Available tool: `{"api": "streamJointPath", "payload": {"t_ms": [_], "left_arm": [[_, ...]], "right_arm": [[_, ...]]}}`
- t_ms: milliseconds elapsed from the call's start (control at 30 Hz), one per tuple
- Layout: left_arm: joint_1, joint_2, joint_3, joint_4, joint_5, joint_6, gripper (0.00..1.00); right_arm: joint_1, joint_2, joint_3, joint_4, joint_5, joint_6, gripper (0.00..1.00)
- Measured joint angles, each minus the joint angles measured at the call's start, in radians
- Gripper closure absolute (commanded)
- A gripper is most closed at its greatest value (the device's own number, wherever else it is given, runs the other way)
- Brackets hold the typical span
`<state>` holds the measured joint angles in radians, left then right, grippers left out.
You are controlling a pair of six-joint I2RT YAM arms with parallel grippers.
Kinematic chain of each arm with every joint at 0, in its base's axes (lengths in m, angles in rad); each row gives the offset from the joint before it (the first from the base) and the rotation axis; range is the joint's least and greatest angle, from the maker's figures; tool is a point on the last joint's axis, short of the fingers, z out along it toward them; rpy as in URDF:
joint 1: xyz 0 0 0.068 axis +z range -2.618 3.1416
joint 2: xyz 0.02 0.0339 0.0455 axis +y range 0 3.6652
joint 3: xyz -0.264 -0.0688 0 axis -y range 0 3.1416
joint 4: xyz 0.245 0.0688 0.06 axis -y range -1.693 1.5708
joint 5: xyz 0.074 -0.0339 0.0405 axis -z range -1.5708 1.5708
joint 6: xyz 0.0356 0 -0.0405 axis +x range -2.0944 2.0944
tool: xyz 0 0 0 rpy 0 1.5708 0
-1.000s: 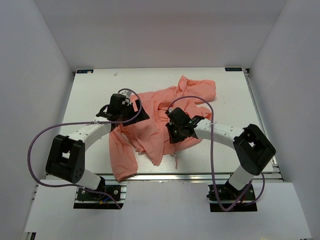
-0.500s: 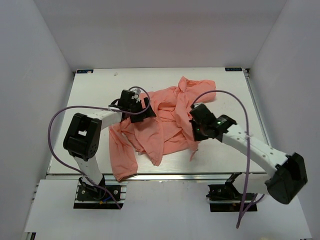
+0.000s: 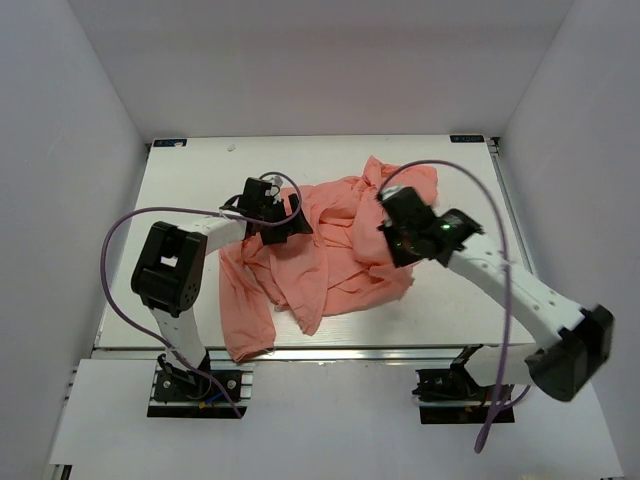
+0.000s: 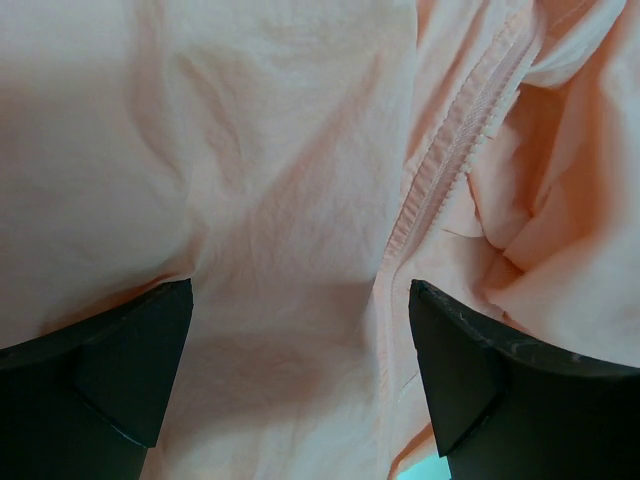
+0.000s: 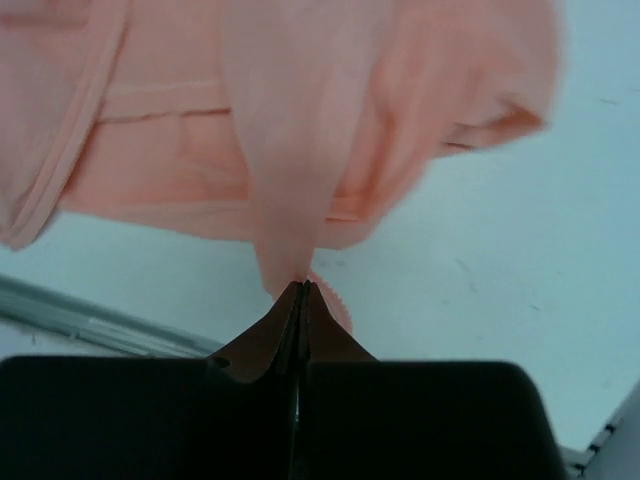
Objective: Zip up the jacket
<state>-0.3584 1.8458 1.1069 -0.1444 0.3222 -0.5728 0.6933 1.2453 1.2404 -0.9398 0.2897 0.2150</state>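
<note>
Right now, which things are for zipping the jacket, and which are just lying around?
For the job: jacket, zipper, left gripper open over it, right gripper pinching a fold.
Just there: table, white walls.

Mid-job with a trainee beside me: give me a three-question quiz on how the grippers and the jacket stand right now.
1. True or false: the right gripper is shut on a fold of the jacket.
2. In the left wrist view, the zipper tape runs: A) outside both fingers; B) down into the gap between the open fingers; C) out of view entirely.
3. Fill in: the left gripper is ____.
Key: 1 true; 2 B; 3 open.
</note>
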Motion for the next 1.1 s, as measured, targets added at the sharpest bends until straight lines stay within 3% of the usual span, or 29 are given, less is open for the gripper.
{"api": "streamJointPath", "payload": {"t_ms": [200,300,367,400,533,1100], "left_arm": [[0.000,-0.006,0.016,-0.028,-0.002,-0.001,0.02],[0.000,-0.019,0.015,-0.037,-0.002,-0.003,0.02],[0.000,-0.032,0.011,-0.040,-0.005,-0.004,0.02],[0.000,-0.041,0.007,-0.039,-0.008,-0.005,0.02],[0.000,-0.073,-0.022,-0.041,-0.012,-0.008,0.02],[0.000,-0.166,-0.067,-0.076,-0.034,-0.011,0.02]], "right_arm": [[0.221,0.245,-0.078,0.157,-0.187,-0.058,1.00],[0.306,0.338,-0.080,0.218,-0.277,-0.063,0.79],[0.329,0.366,-0.089,0.278,-0.340,-0.060,0.73],[0.334,0.373,-0.102,0.301,-0.372,-0.055,0.63],[0.334,0.347,-0.166,0.410,-0.479,-0.038,0.47],[0.188,0.051,-0.430,0.534,-0.472,0.076,0.38]]}}
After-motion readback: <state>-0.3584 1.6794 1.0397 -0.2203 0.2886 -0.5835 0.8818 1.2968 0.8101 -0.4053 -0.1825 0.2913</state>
